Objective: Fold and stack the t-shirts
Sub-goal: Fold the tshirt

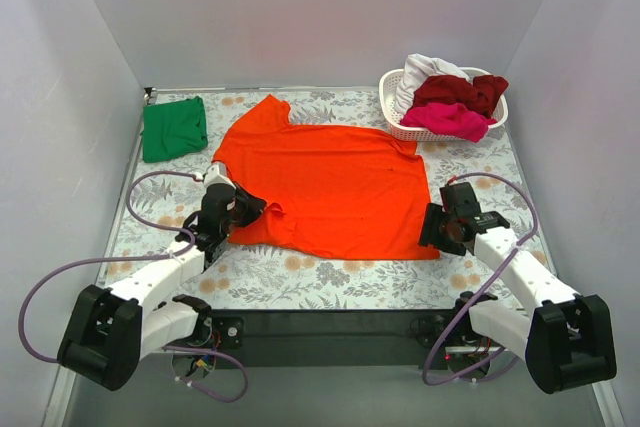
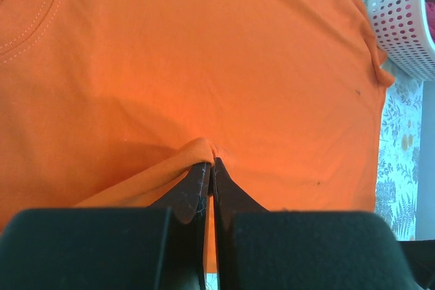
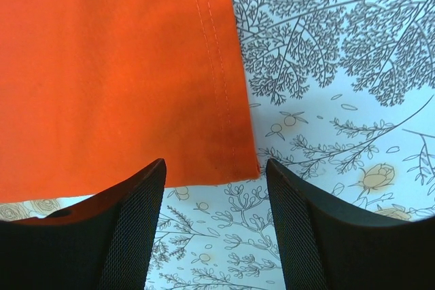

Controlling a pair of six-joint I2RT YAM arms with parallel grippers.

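The orange-red t-shirt point(image 1: 330, 182) lies spread flat in the middle of the table. My left gripper point(image 1: 243, 209) is at its near left part and is shut on a pinched fold of the orange cloth point(image 2: 197, 151). My right gripper point(image 1: 436, 230) is open and empty, hovering at the shirt's near right hem corner point(image 3: 241, 164), which lies between the two fingers. A folded green t-shirt point(image 1: 174, 129) lies at the back left. Dark red point(image 1: 462, 92), magenta pink point(image 1: 447, 121) and white point(image 1: 425, 71) shirts are piled in the basket.
The white lattice basket point(image 1: 396, 119) stands at the back right; its rim also shows in the left wrist view point(image 2: 401, 11). The table has a floral cloth point(image 1: 330, 282). White walls close in the left, back and right sides.
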